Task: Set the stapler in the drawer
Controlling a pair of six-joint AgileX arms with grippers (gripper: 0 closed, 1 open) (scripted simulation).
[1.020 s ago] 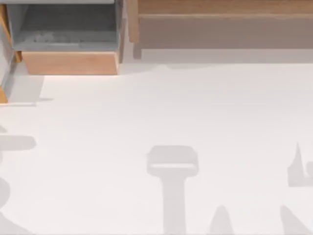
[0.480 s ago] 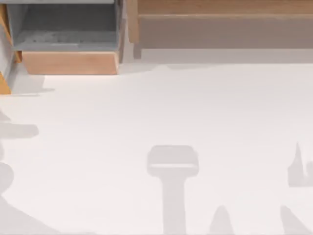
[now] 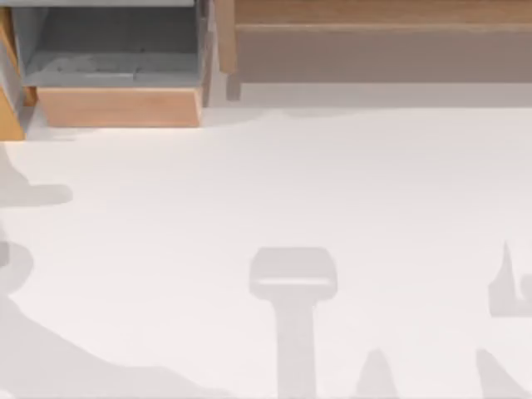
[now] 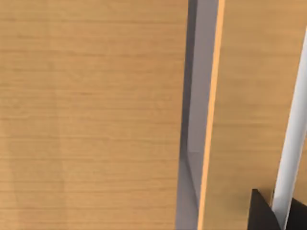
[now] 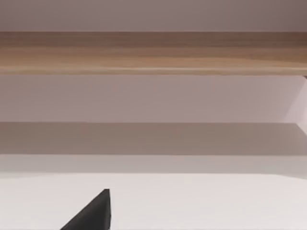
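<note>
Wood lines the far side of the white surface (image 3: pixel 274 183) in the top view. At the far left edge a tan wooden wedge (image 3: pixel 8 116) pokes in, touching the corner beside the drawer (image 3: pixel 120 106). The drawer sits in the far left corner, pulled open toward the near side, its light tan front panel facing the open surface and its grey walls and grey floor bare apart from some pale streaks. Just right of it stands an upright wooden post (image 3: pixel 224 37), and from there the long wooden shelf (image 3: pixel 374 12) runs along the far edge to the right side, with a shaded recess under it.

Between the near edge and the drawer's front, the surface carries only shadows. A broad grey shadow (image 3: pixel 50 357) spreads over the near left corner and climbs the left edge. A T-shaped shadow (image 3: pixel 293 283) lies near the middle, and pointed shadows (image 3: pixel 507 291) lie at the right.

From the left wrist view, the left claw (image 4: pixel 263 215) appears as a dark tip close against 2 wooden panels (image 4: pixel 91 115) with a narrow grey slot (image 4: pixel 194 120) between them and a white strip beside it. Whether this claw is released or clenched, I cannot tell.

From the right wrist view, the right claw (image 5: pixel 93 213) shows as a dark tip over the white surface, well apart from the shelf, facing its long board and the shaded band under it. I cannot tell its state either.
</note>
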